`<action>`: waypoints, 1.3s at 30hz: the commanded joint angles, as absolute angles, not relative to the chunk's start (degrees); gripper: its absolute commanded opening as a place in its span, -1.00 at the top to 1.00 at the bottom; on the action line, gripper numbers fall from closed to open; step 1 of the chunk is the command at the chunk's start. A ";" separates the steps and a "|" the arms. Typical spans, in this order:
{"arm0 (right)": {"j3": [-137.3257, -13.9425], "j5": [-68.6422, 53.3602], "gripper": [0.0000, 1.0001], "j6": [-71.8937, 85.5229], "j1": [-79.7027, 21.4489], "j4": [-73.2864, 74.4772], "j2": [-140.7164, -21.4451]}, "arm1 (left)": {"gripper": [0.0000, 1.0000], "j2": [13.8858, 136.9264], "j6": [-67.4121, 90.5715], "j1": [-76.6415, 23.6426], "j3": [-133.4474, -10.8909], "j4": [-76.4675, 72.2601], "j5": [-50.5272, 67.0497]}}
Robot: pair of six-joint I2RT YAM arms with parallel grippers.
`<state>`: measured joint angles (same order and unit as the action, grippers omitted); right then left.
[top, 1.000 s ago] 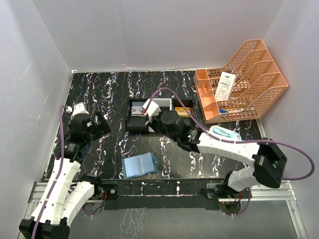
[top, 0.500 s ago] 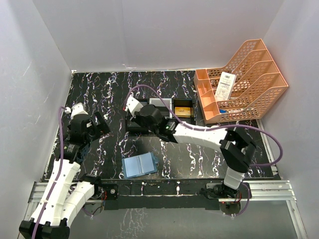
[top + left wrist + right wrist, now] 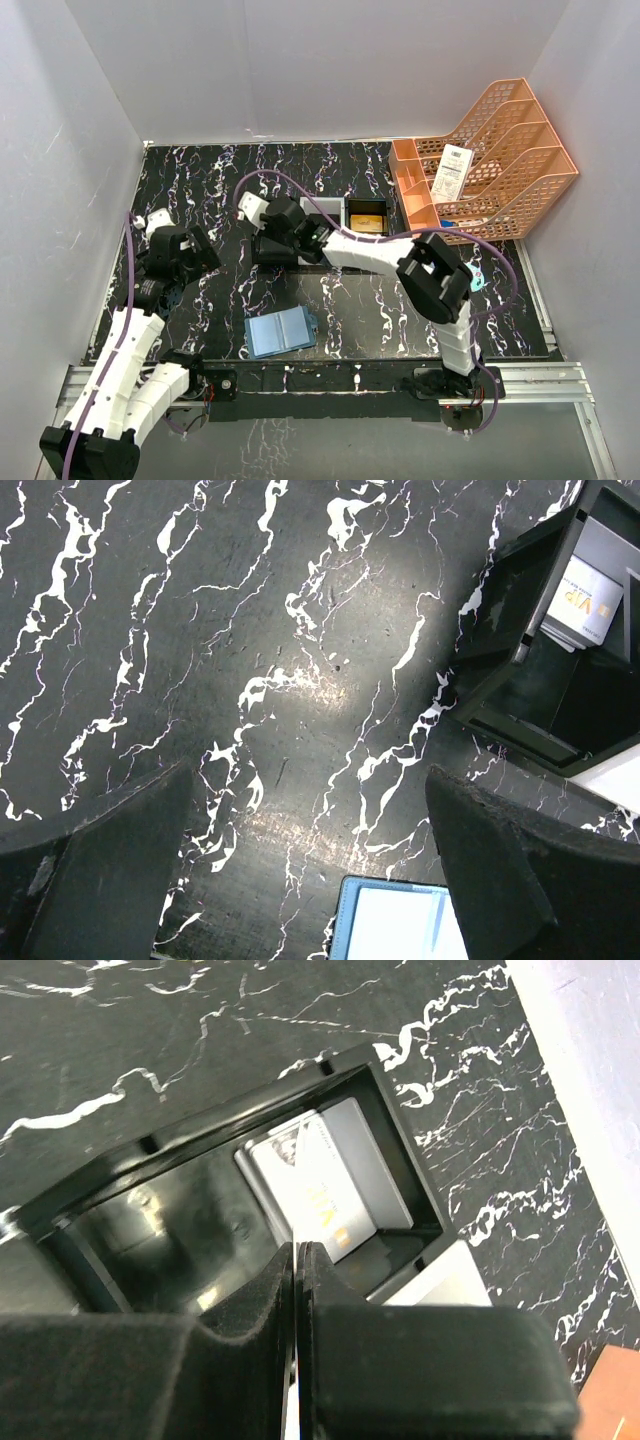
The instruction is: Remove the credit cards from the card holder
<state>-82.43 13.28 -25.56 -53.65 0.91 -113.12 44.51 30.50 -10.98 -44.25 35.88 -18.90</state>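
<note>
From the top, the teal card holder [image 3: 281, 331] lies open on the desk [image 3: 200, 180] near the arm bases, and the right jaws sit over the black tray [image 3: 345, 212]. Left wrist: left jaws wide open, holding nothing, above bare desk. Right wrist: right jaws shut tight with a thin white card edge-on between them, and a greyish card [image 3: 335, 1175] in the tray below.

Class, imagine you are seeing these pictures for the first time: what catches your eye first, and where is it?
The orange mesh file rack stands out in the far right corner. At the far middle, the right gripper hangs shut above a compartment of the black tray that holds a grey card. The teal card holder lies open near the front edge.
</note>
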 commanded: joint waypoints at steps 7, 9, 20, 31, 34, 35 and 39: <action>-93.62 13.06 1.00 -34.80 -50.49 -0.44 -121.38 | -0.97 42.09 30.93 -10.70 -45.19 36.67 -20.55; -93.65 14.68 1.00 -36.41 -50.20 -0.45 -121.91 | -0.97 42.23 31.02 -10.74 -45.26 36.86 -20.70; -97.24 15.59 1.00 -43.21 -50.00 3.54 -125.96 | -0.97 41.77 31.45 -10.77 -45.33 37.09 -21.02; -98.89 17.94 0.88 -46.96 -49.97 4.13 -129.42 | -0.97 41.57 31.73 -10.72 -45.28 37.36 -21.62; -98.56 18.56 0.73 -47.25 -49.99 4.00 -129.64 | -0.97 41.57 31.60 -10.70 -45.34 37.29 -21.38; -98.40 18.69 0.67 -47.35 -49.96 3.85 -129.56 | -0.97 41.65 31.64 -10.70 -45.35 37.35 -21.36; -97.77 18.71 0.59 -47.54 -49.97 3.27 -128.99 | -0.97 41.79 31.59 -10.72 -45.32 37.28 -21.36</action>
